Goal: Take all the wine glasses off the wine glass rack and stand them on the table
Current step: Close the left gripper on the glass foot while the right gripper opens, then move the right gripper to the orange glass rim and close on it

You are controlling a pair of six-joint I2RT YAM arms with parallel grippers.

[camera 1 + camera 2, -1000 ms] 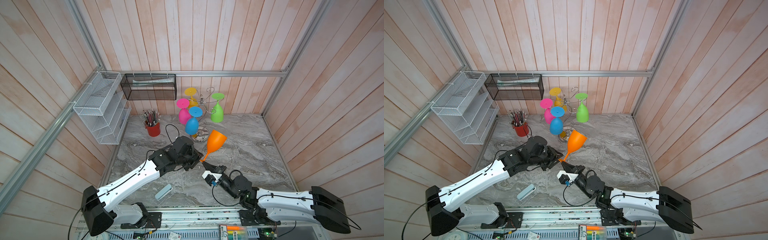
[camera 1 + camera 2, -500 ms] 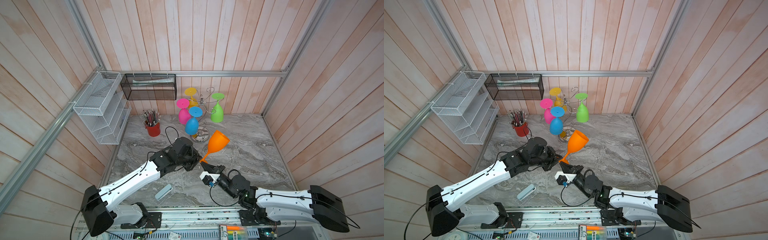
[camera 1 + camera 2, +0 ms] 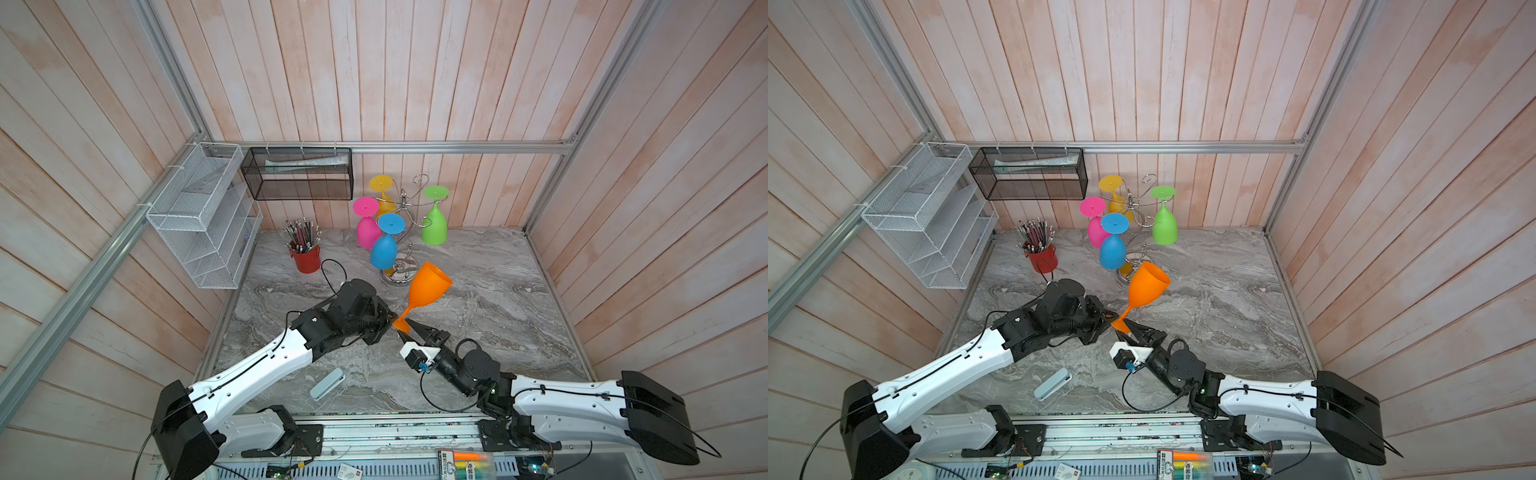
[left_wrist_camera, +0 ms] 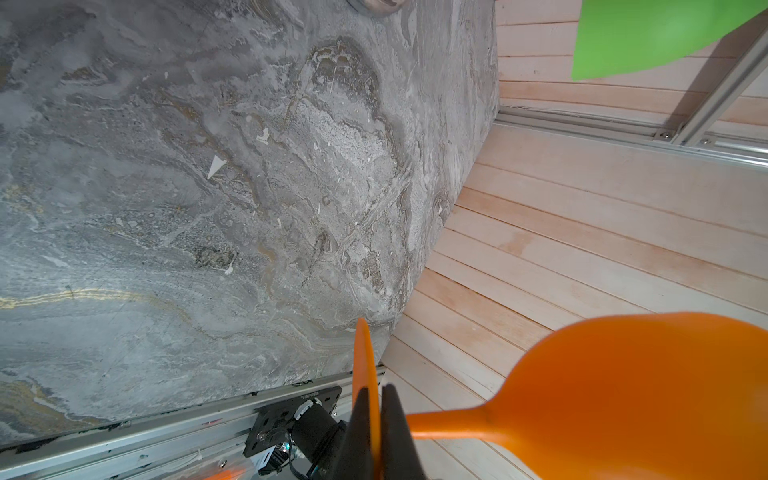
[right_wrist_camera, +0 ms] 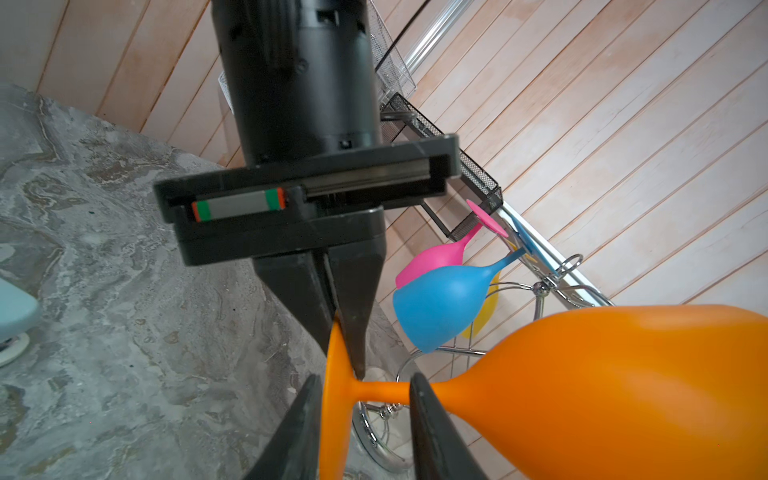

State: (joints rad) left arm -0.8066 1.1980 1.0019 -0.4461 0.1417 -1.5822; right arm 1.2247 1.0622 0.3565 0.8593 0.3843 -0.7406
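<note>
The orange wine glass (image 3: 428, 286) (image 3: 1148, 284) hangs tilted over the marble floor, off the wine glass rack (image 3: 405, 208) (image 3: 1133, 208). My left gripper (image 3: 392, 322) (image 3: 1113, 318) (image 4: 380, 395) is shut on the edge of the glass's round foot. My right gripper (image 3: 409, 326) (image 3: 1131, 326) (image 5: 365, 380) is open, its jaws standing on either side of the foot and stem. The orange bowl (image 5: 623, 395) (image 4: 644, 395) points toward the chrome rack, whose base (image 5: 378, 440) shows behind the stem.
Pink (image 3: 368, 232), blue (image 3: 383, 251), yellow (image 3: 382, 185) and green (image 3: 434, 224) glasses hang upside down on the rack. A red pencil cup (image 3: 306, 257), a white wire shelf (image 3: 199, 216) and a black mesh basket (image 3: 299, 174) stand at the back left. A pale blue case (image 3: 327, 383) lies near the front.
My left gripper has shut on the orange glass's foot. My right gripper's jaws have then parted around the foot and stem. The glass has barely shifted.
</note>
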